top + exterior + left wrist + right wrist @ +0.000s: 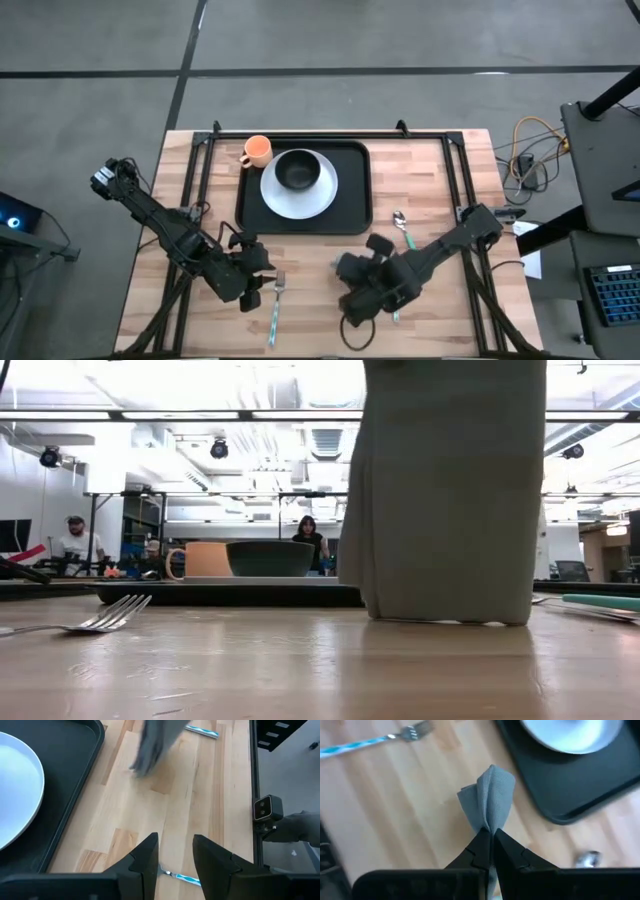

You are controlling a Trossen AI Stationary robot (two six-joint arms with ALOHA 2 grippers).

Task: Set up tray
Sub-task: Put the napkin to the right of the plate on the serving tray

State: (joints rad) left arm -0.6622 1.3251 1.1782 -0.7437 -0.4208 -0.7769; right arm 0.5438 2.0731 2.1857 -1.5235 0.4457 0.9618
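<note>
Pinching grey napkin w/ right gripper, hidden overhead, left gripper released nr fork, tray apart.

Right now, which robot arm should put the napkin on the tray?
The right one. Its hand is shut on the grey napkin, close to the tray. The left hand is open and empty, above the fork.

A fork and a spoon lie on the wooden table; people sit in the room behind.
</note>
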